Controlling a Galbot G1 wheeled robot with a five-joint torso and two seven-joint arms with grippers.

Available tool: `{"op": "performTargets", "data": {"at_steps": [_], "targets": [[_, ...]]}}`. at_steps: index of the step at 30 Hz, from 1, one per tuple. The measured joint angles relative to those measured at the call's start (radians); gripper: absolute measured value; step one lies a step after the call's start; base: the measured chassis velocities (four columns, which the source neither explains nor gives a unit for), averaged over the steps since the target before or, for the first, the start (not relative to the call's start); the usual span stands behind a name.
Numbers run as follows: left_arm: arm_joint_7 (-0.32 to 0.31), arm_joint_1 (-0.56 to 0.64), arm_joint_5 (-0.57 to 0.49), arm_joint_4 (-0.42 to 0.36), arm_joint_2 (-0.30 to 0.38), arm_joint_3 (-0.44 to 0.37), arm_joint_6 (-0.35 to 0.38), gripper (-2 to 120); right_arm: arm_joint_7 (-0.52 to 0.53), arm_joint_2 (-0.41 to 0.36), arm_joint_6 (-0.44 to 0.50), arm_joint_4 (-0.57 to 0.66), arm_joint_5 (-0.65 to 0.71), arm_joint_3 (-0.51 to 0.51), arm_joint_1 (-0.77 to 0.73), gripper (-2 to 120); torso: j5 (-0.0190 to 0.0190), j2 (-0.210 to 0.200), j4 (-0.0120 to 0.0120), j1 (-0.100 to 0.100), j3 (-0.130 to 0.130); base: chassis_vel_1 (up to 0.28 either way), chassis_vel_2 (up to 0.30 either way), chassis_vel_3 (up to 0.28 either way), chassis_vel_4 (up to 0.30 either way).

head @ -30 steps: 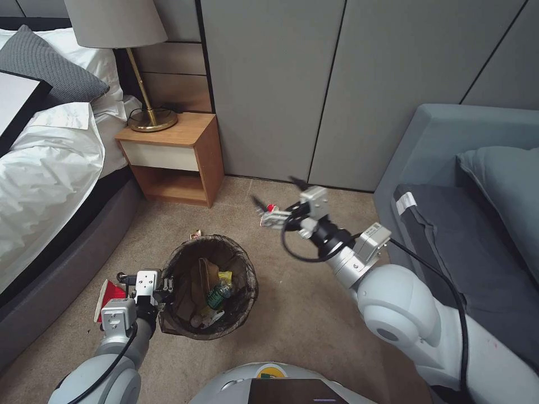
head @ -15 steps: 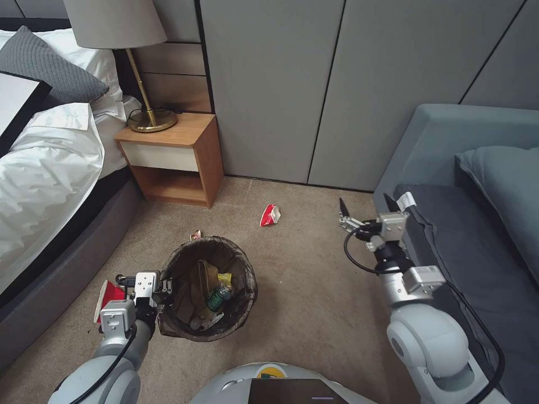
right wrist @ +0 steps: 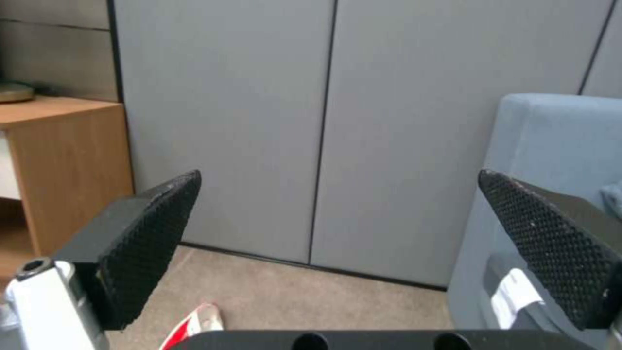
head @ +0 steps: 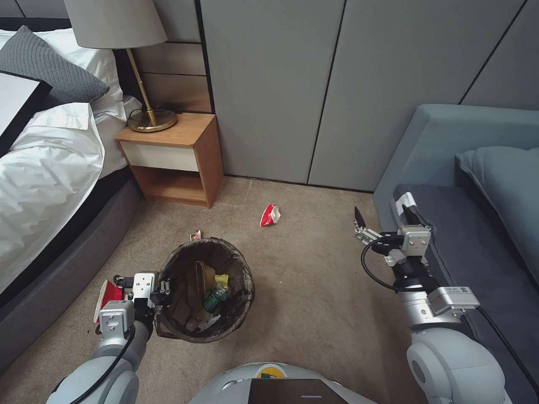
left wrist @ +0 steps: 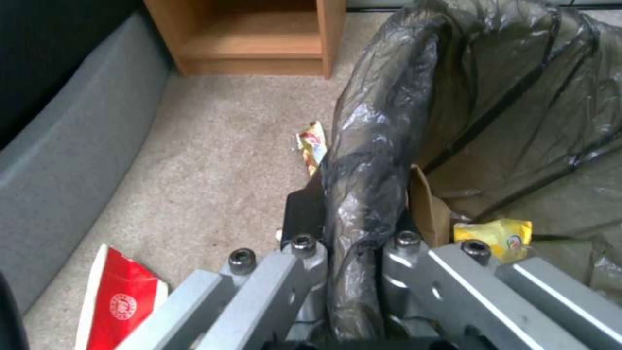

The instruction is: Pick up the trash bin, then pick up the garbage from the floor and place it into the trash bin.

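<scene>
The trash bin [head: 205,331], lined with a dark bag, stands low at my front left and holds a brown paper bag, a yellow wrapper [left wrist: 495,236] and a small bottle. My left gripper [head: 161,289] is shut on its bagged rim [left wrist: 363,194]. Garbage lies on the floor: a crushed red-and-white cup [head: 270,215] beyond the bin, a small wrapper [head: 195,235] at the bin's far edge, and another red-and-white cup [head: 108,296] beside my left wrist. My right gripper [head: 383,215] hovers open and empty by the sofa, well right of the crushed cup [right wrist: 194,323].
A wooden nightstand [head: 174,160] with a brass lamp stands at the back left beside the bed [head: 50,168]. A grey-blue sofa [head: 477,213] fills the right side, close to my right arm. Grey wall panels [head: 348,84] close off the back. Open carpet [head: 314,280] lies between bin and sofa.
My right arm swung back from over the crushed cup to the right, beside the sofa, open and empty; the cup stayed on the floor. The left gripper kept its hold on the bin.
</scene>
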Motion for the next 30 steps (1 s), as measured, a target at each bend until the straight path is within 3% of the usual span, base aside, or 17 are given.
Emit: {"op": "performTargets", "data": {"at_steps": [30], "targets": [[0.0,0.008,0.003,0.0,-0.005,0.0,0.0,5,0.007,-0.001,-0.002,-0.03,0.005,-0.016,0.003,100,0.0,0.0,-0.0002,0.0,0.0,-0.024,0.027,0.028,-0.025]]}}
